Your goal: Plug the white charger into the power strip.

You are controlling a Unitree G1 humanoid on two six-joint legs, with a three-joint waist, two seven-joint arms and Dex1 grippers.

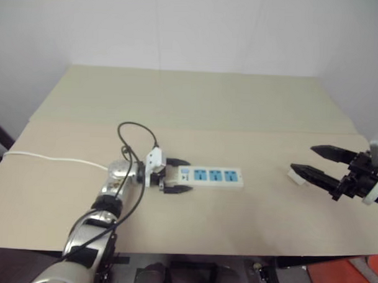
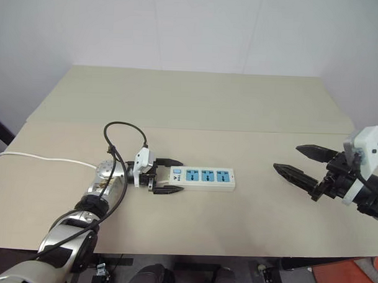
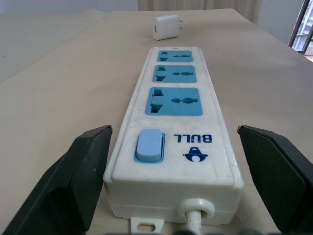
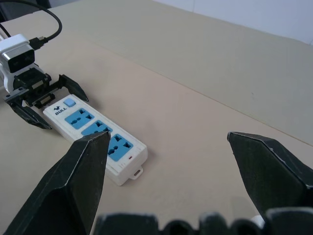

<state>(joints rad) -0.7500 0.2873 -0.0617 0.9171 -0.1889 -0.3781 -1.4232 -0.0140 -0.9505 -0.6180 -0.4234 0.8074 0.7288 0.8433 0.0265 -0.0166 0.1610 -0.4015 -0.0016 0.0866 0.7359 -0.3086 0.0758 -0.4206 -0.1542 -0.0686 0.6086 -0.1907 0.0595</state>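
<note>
- White charger: lies on the beige surface, beyond the far end of the power strip as the left wrist view shows it; two prongs project from one side; in the left eye view a small white piece of it shows just beside the right gripper's lower finger; not held, not plugged in
- Power strip: lies flat near the middle of the surface, long axis running left to right; three blue socket faces, all vacant; a blue switch and the "BULL" mark sit at the left end; its thin white cord runs off to the surface's left edge
- Left gripper: fingers wide apart, one on each side of the strip's switch end; contact with the strip cannot be told; a black cable loops above the wrist
- Right gripper: well to the right of the strip, above the surface; fingers wide apart and pointing left toward the strip; nothing between them
</note>
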